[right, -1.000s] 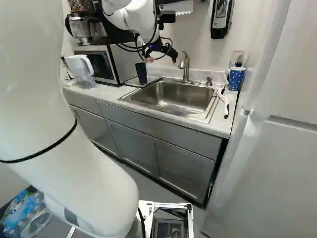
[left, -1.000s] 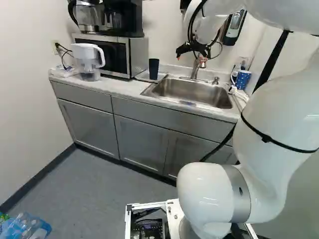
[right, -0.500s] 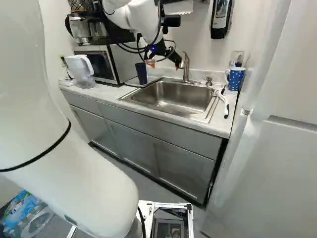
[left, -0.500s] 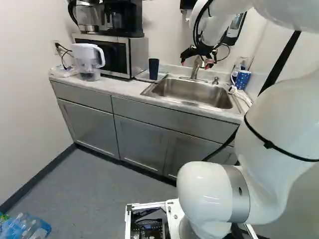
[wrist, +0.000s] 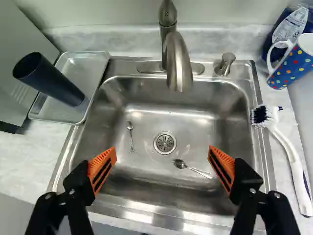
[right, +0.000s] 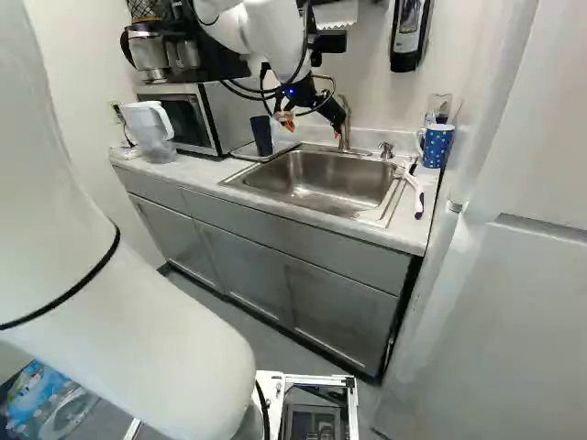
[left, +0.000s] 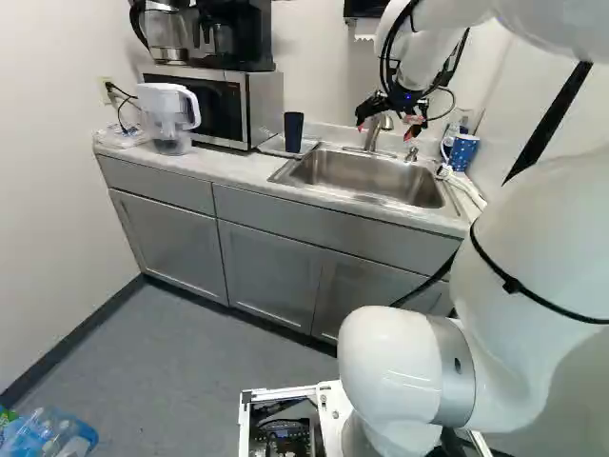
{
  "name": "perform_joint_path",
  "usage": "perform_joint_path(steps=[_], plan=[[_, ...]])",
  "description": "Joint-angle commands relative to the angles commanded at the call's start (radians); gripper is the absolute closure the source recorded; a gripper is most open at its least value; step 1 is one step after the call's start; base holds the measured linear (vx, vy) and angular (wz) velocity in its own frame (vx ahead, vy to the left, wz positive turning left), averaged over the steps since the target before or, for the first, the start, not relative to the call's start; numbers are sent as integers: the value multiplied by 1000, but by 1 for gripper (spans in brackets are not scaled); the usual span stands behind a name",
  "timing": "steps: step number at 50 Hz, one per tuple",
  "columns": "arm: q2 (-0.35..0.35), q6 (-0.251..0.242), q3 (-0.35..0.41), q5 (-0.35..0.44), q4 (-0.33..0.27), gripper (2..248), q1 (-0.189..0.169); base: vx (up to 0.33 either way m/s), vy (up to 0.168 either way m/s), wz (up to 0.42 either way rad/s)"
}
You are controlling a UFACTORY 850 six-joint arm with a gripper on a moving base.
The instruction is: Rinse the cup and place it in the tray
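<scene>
1. Gripper (wrist: 162, 152), black with orange pads, stands wide open over the stainless-steel sink (wrist: 146, 180), nothing between its fingers.
2. Tall, dark-blue, tapered cup (wrist: 51, 81) stands upright in the shallow, rectangular tray (wrist: 91, 62) beside the sink. I take it as the task's cup; whether it is rinsed, I cannot tell.
3. Its smooth wall looks like plastic: probably light and fairly stiff, unlikely to shatter, though a hard squeeze could flex the rim. Water inside would add weight; I cannot see any.
4. If it needs lifting, take it around the middle of the wall, pads on opposite sides, with moderate pressure. The taper widens upward, so a grip below the rim should resist downward slip. Wet, it will likely be slick.
5. Being tall and narrow-footed, it could topple if nudged by one finger.
6. White-handled blue mug with coloured dots (wrist: 293, 63), across the sink, looks heavier and more breakable; its handle would complicate a body grip.
</scene>
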Motion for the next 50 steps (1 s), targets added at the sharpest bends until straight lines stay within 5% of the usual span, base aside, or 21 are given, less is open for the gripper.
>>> perform_joint_path(steps=[50], plan=[[0,0,0,0,0,3,0,0,0,0]])
